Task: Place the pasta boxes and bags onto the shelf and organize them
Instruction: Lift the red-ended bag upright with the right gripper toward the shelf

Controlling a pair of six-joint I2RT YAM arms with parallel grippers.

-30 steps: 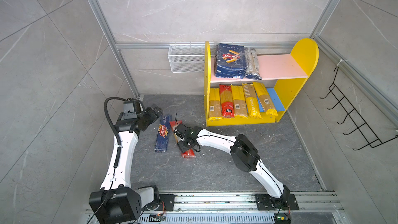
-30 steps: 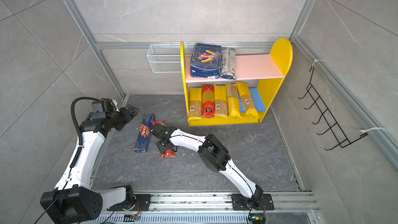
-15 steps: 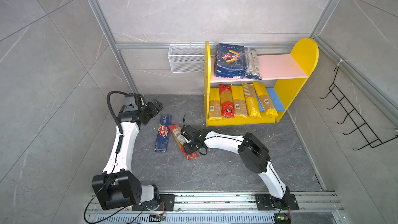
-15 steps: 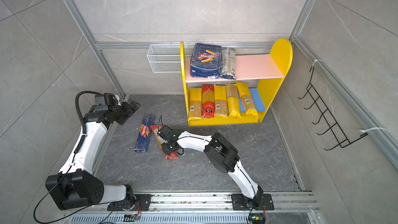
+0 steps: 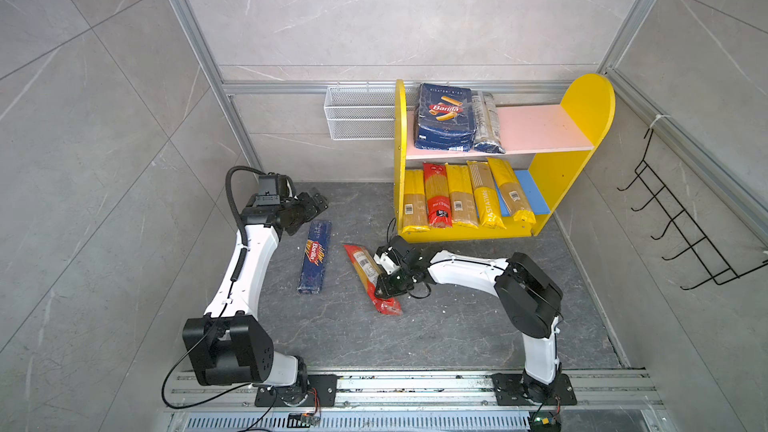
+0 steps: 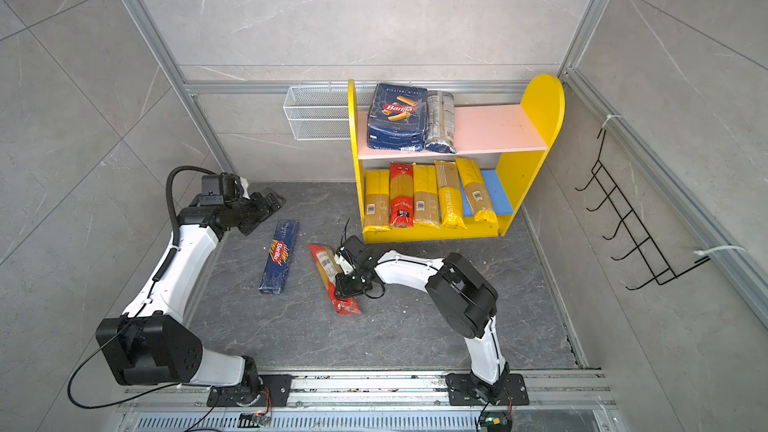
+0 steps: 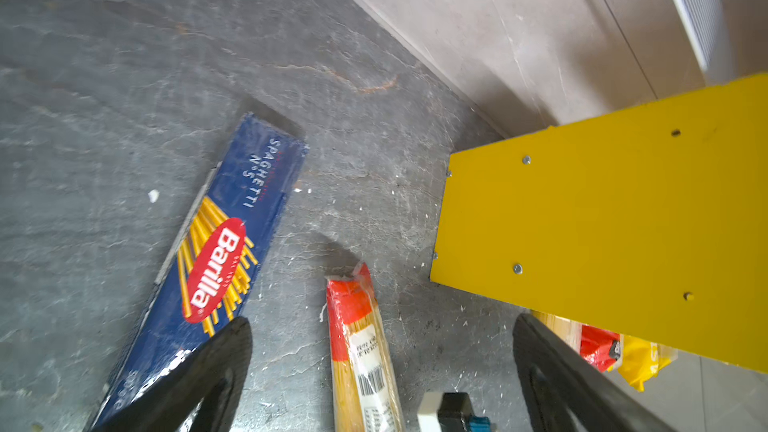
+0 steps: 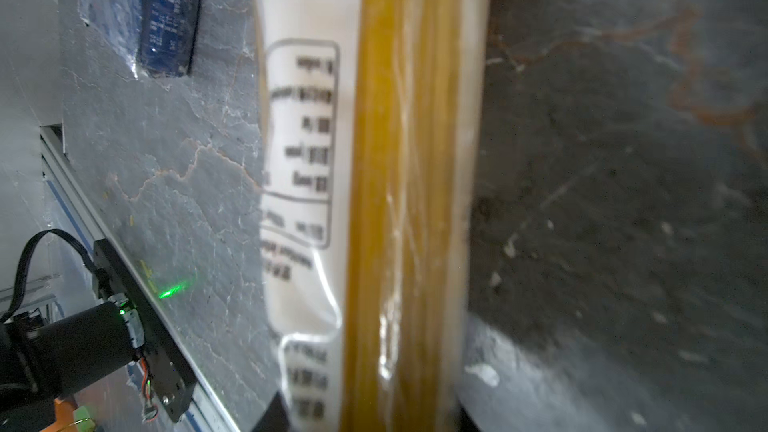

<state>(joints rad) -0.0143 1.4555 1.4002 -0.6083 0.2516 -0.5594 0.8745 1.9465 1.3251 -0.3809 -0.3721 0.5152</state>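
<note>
Upper board [image 5: 540, 128] bare at right; bags [image 5: 459, 195] crowd the lower board [image 5: 530, 191]

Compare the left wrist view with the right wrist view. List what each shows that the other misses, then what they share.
Left wrist only: the shelf side panel, the Barilla logo on the blue box, the red end of the red bag, and the left gripper, open.
Right wrist only: the red bag's white label close up, a black base plate beside a green light, and the right gripper with the bag between its jaws.
Both: the red bag, the blue box and the dark floor.
</note>
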